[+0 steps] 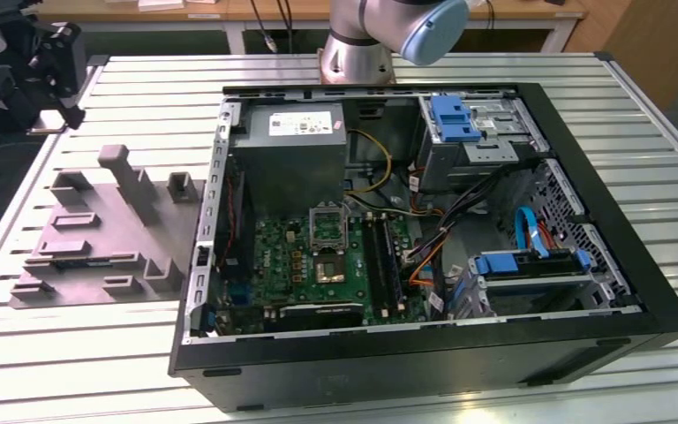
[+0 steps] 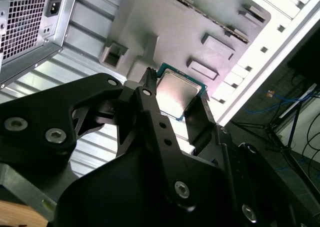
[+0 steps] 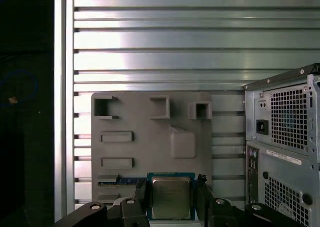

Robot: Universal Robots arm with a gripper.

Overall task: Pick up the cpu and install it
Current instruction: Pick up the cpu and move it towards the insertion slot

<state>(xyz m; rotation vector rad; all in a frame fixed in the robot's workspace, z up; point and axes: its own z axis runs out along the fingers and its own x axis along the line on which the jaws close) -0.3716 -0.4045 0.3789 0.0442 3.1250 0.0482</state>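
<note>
Arm carries cpu clear of its tray: the end effector (image 3: 171,184) is clenched on the cpu (image 3: 171,201), one dark finger (image 3: 201,189) on each of two opposite edges and the pale metal top turned up toward both wrist cameras. In the second wrist view the same square chip, rimmed in green, sits between the fingertips, slightly tilted, with daylight showing past its free edges, so it looks lifted rather than resting on anything.

Behind it in the first wrist view lies the grey tray (image 3: 145,154) with its upright blocks and shallow pockets, flat on the slatted metal surface (image 3: 150,37). The cpu overlaps the tray's edge in that picture. Whether it hangs directly above the tray cannot be told.

The relation that matters is sideways. The open computer case (image 1: 433,353) stands just beside the tray, on the exterior view's right of it, and its perforated rear panel appears at the edge of both wrist views. Inside it, well apart from the tray, the green motherboard (image 1: 278,252) lies face up on the case floor, ringed by cables and drive cages. Being square, the cpu has no long axis, so what counts is which edges the fingers hold. By this reading the pick-up is done and the installing is not.
</note>
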